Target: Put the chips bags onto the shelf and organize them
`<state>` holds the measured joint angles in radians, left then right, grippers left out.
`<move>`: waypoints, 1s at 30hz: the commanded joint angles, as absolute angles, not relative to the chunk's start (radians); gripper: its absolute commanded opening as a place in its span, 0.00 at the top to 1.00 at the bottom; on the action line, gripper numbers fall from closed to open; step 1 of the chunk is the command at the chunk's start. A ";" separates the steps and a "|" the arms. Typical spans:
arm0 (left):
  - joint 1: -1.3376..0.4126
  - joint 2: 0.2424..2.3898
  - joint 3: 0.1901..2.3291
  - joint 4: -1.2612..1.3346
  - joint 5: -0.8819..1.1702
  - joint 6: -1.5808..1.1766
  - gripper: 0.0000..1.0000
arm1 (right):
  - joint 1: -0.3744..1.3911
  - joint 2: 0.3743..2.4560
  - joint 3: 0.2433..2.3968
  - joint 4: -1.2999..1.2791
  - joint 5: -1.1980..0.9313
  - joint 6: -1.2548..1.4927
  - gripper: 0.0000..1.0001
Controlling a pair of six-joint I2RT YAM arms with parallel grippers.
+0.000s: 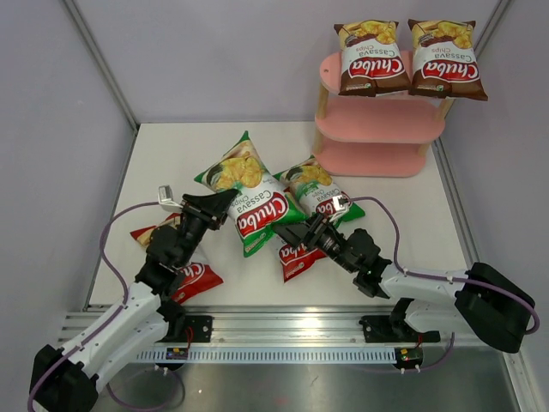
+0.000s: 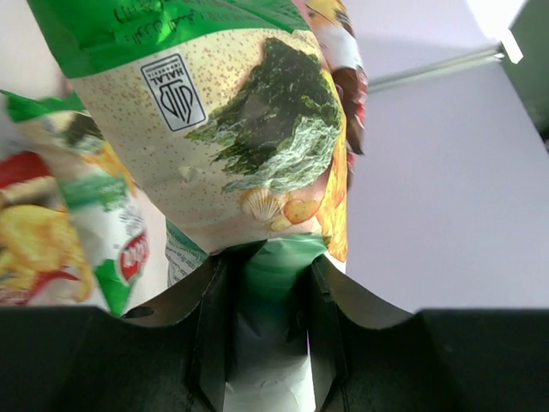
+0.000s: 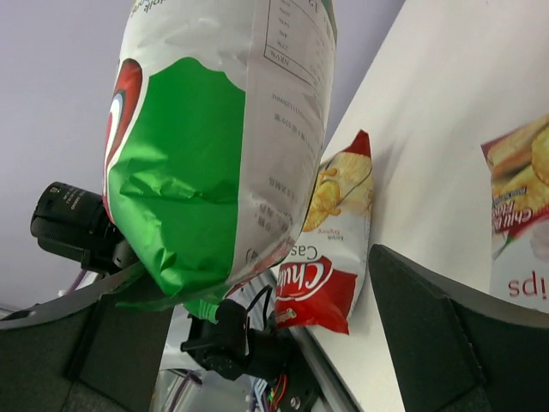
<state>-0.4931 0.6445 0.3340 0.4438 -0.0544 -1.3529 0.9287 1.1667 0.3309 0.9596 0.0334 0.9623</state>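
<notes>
At the far left a red bag [image 1: 190,276] lies flat on the table [image 1: 171,163], partly under the left arm. The left gripper [image 2: 268,283] is clenched on the middle of one long side of a green bag [image 1: 253,202], which stands lifted off the table and tilted toward the middle. This bag looks light and puffed with air, its foil glossy and likely slippery, and the chips inside will crush. The side edge is therefore the sensible place to pinch, not the belly. Held by the middle of its side, it will probably sag and swing. Just beside it a second green bag [image 1: 310,182] rests on the table, with the right gripper [image 1: 324,219] over its near end. This claw is spread wide and grasps nothing, and it faces the lifted bag. Another red bag [image 1: 296,257] lies below that arm. At the far right stands the pink shelf [image 1: 377,129], with two brown bags [image 1: 371,58] side by side on its top board and the lower boards showing no bags.
</notes>
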 commanded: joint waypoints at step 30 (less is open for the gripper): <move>-0.650 0.816 0.324 0.989 -0.014 -1.367 0.83 | 0.937 1.035 0.491 0.970 0.087 0.744 0.01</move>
<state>-0.6300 0.7879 0.3328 0.7914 -0.0978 -1.3880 0.9314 1.0489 0.3985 1.0191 0.0448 0.7567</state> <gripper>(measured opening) 0.340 0.993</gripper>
